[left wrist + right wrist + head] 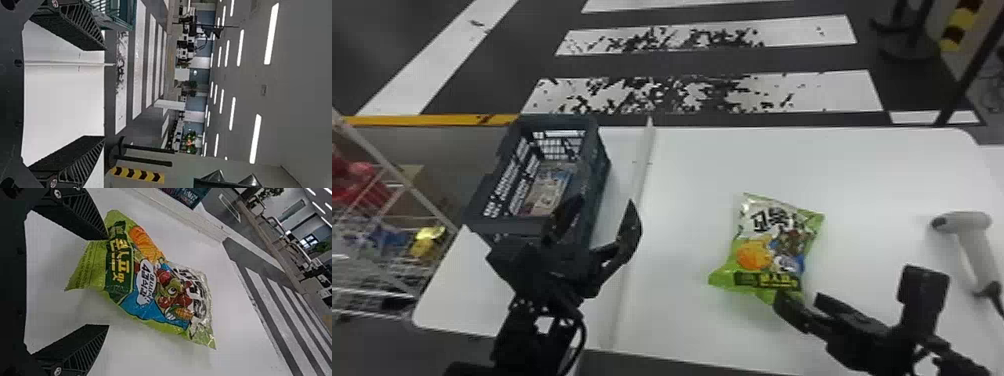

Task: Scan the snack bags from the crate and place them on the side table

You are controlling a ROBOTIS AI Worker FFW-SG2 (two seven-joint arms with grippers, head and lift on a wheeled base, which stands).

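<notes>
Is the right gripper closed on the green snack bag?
No, the black right gripper's fingers stand apart beside the shiny green bag.

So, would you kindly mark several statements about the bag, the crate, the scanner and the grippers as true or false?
1. The snack bag lies on the table, between the crate and the scanner. True.
2. The scanner lies inside the crate. False: it lies on the table.
3. The left gripper's jaws are open. True.
4. The right gripper's jaws are apart. True.
5. The snack bag is mainly red. False: it is mainly green.
</notes>
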